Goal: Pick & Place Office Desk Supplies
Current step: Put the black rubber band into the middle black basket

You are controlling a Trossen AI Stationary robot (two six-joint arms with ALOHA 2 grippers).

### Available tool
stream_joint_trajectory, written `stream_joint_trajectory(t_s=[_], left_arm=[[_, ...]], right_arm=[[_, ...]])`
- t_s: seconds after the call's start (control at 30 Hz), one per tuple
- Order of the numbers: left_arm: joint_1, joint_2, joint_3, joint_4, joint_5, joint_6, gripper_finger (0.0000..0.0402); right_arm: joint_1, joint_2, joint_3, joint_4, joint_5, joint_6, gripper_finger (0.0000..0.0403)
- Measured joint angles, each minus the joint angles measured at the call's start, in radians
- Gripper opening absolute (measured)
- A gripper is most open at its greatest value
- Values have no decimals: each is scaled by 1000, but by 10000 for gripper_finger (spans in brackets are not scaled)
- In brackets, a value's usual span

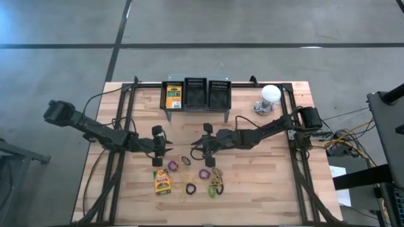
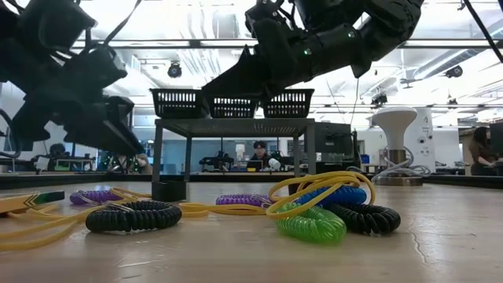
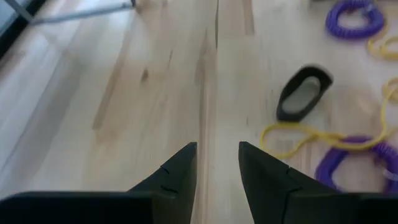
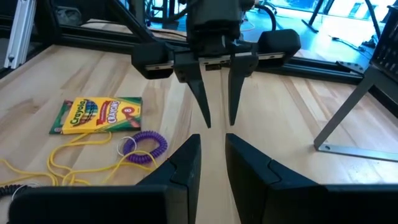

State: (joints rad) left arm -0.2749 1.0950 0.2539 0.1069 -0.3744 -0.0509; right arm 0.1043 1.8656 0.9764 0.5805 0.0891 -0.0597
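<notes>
A yellow-and-green crayon box lies flat on the table's near left part, also in the right wrist view. A second crayon box stands in the shelf's left bin. Purple coils, a black coil, a green coil, yellow bands and a small black ring lie loose between the arms. My left gripper hovers open above bare wood, beside the black ring. My right gripper is nearly shut, facing the left gripper across a short gap.
The grey shelf with three black bins stands at the far edge. A white bulb-like object sits to its right. Black frame rails run along both table sides. People sit in the room behind.
</notes>
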Motion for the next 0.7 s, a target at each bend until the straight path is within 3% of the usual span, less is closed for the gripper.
stream_joint_trajectory(t_s=[0.3,0.33,0.6,0.7], left_arm=[[0,1,0,-23,0,12,120],[2,1,0,-14,-13,110,120],[3,-1,11,101,-119,1339,120],[0,0,10,249,-9,1468,120]], right_arm=[[0,0,-1,-1,0,-22,68],[0,0,-2,-1,0,-22,68],[-2,0,-2,2,0,-31,68],[-3,0,-2,2,0,-30,68]])
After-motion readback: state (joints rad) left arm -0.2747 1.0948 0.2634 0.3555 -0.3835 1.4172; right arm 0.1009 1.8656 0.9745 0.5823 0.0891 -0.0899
